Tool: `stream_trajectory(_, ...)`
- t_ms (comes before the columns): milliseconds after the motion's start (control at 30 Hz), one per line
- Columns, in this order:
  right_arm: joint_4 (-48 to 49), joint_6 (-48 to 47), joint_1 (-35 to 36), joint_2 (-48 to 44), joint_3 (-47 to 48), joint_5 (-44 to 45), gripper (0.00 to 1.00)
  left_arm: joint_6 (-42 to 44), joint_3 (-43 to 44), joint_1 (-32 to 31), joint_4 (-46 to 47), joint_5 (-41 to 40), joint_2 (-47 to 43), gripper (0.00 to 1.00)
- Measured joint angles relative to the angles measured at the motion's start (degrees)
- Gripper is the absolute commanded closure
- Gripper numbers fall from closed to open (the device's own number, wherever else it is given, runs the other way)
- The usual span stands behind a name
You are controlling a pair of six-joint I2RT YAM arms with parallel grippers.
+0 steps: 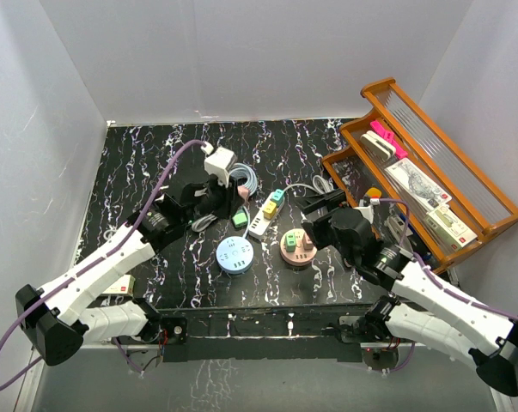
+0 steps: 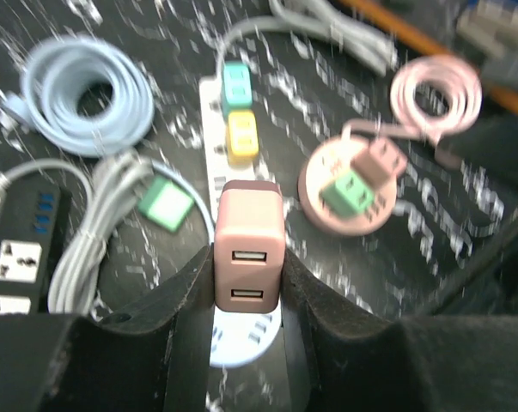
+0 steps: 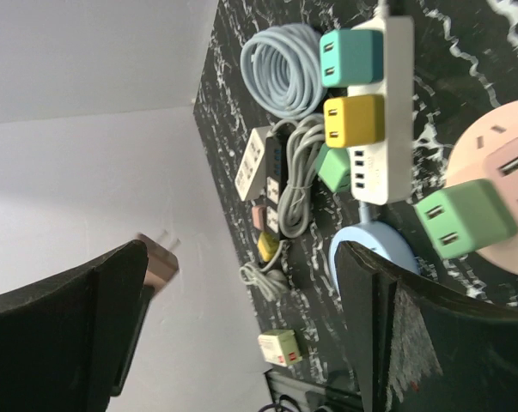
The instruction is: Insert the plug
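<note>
My left gripper [image 2: 248,268] is shut on a pinkish-brown USB plug [image 2: 248,245], held upright in the air with its two ports facing the camera. Below it lies the light blue round socket [image 2: 241,339]. From above, the left gripper [image 1: 225,209] hangs just behind that blue socket [image 1: 233,255]. The right wrist view catches the same plug [image 3: 158,257] blurred against the wall, prongs pointing toward the table. My right gripper [image 3: 241,309] stands open with nothing between its fingers, next to the pink round socket [image 1: 297,251], which carries a green and a pink plug.
A white power strip [image 1: 260,225] with teal and yellow plugs lies between the round sockets. A loose green plug [image 2: 166,204], grey and blue cable coils and a black power strip [image 2: 22,249] sit at the left. A wooden rack [image 1: 430,172] stands at the right.
</note>
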Motion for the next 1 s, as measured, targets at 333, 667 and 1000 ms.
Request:
stream_trajectory(333, -2.84, -8.94, -0.02, -2.54, 0.28, 3.74, 0.15, 15.06, -0.11, 0.00, -14.97, 10.25, 5.01, 1.00)
stream_trajectory(667, -5.03, -11.54, -0.02, -1.75, 2.58, 4.44, 0.16, 32.33, 12.79, 0.15, -26.29, 9.88, 21.31, 1.00)
stream_trajectory(1000, -6.10, -10.99, -0.02, -4.37, 2.58, 4.90, 0.17, 38.47, 15.78, 1.05, -33.88, 9.11, 30.38, 1.00)
